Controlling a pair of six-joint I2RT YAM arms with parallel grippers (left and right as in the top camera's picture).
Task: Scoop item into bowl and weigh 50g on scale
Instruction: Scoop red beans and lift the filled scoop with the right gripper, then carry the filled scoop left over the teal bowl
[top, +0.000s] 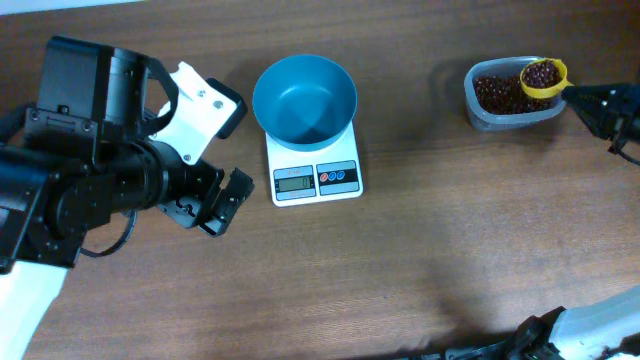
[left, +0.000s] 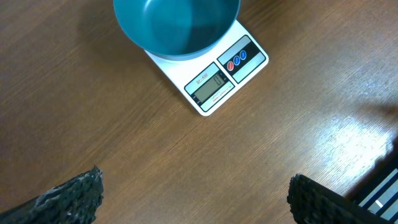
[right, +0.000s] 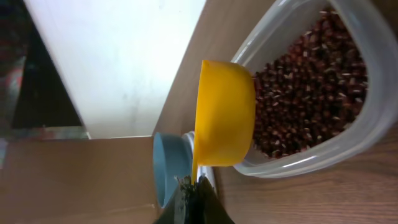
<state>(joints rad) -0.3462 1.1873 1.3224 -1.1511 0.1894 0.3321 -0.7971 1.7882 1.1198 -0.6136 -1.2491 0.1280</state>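
The teal-blue bowl (top: 304, 99) (left: 176, 26) (right: 164, 169) sits empty on the white scale (top: 315, 170) (left: 214, 78) at the table's middle. Red-brown beans (top: 497, 93) (right: 308, 84) fill a clear tub (top: 512, 113) (right: 298, 158) at the far right. My right gripper (top: 574, 95) (right: 194, 185) is shut on the handle of a yellow scoop (top: 543, 78) (right: 224, 113), which holds beans and hovers over the tub's right end. My left gripper (top: 222, 198) (left: 196, 196) stands open over bare wood, left of the scale, nothing between its fingers.
The left arm's black and white body (top: 110, 140) fills the table's left side. Part of the right arm (top: 570, 335) shows at the bottom right corner. Bare wooden tabletop (top: 420, 250) lies between scale and tub.
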